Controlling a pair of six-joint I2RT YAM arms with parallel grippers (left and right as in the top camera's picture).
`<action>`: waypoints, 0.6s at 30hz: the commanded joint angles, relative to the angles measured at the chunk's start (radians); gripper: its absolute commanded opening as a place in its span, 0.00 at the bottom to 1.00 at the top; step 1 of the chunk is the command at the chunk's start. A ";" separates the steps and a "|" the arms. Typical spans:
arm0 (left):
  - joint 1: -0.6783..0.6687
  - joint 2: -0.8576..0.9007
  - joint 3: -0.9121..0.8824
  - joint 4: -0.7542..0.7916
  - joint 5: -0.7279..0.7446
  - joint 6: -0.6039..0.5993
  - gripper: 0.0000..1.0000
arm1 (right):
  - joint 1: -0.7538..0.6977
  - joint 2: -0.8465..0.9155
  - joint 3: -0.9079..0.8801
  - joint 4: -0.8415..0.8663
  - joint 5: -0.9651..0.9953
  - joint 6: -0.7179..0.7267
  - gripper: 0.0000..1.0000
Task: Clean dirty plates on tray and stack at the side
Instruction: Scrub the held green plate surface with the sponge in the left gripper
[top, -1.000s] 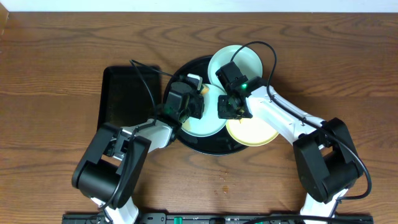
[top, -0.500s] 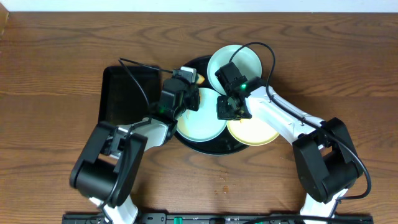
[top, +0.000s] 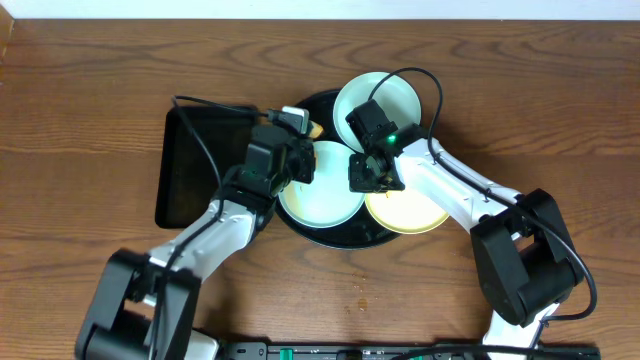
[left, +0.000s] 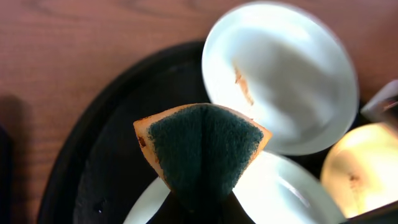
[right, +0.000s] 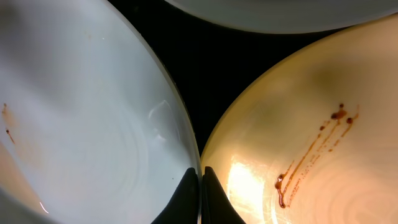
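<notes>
Overhead, round black tray (top: 335, 236): sits on the bench (top: 90, 90), beside a rectangular black tray (top: 185, 165) at its 9 o'clock.
Overhead, plates: the far mint plate (top: 385, 95) is at the tray's 1 o'clock, overhanging the rim. The near mint plate (top: 320, 190) is central. The yellow plate (top: 410, 212) is at 4 o'clock, also overhanging. None is stacked at the side yet.
Overhead, left gripper (top: 302, 132): the arm reaches in from 7 o'clock with its forearm low and its wrist over the tray's 10 o'clock edge.
Overhead, right gripper (top: 372, 182): the arm enters from 4 o'clock with a bent elbow. Its wrist pitches down between the near mint and yellow plates.
Left wrist, sponge (left: 202, 149): dark green scouring face on an orange body, clamped from below by the left jaws. Whether it touches anything cannot be told.
Left wrist, far mint plate (left: 292, 81): carries a brown smudge (left: 239, 81) near its 9 o'clock rim.
Right wrist, right gripper (right: 200, 186): the jaws are closed on the near mint plate's rim, which is visible between them. The tips sit where the near mint plate (right: 81, 112) rim meets the yellow plate (right: 311, 93).
Right wrist, sauce streak (right: 311, 155): red-brown, on the yellow plate.
Step in hand, judged: scrubbing. Lay the scouring face flat on a smudge and use short strokes. Let the closed right jaws steady the plates so none slides off the rim.
</notes>
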 joint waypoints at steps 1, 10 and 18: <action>0.005 0.078 0.008 0.021 -0.010 0.013 0.07 | 0.008 0.018 -0.002 0.000 -0.003 -0.013 0.01; 0.005 0.180 0.008 0.127 -0.014 0.013 0.08 | 0.008 0.018 -0.002 0.003 -0.003 -0.013 0.01; 0.005 0.180 0.008 0.022 -0.014 0.017 0.07 | 0.008 0.018 -0.002 0.008 -0.003 -0.013 0.01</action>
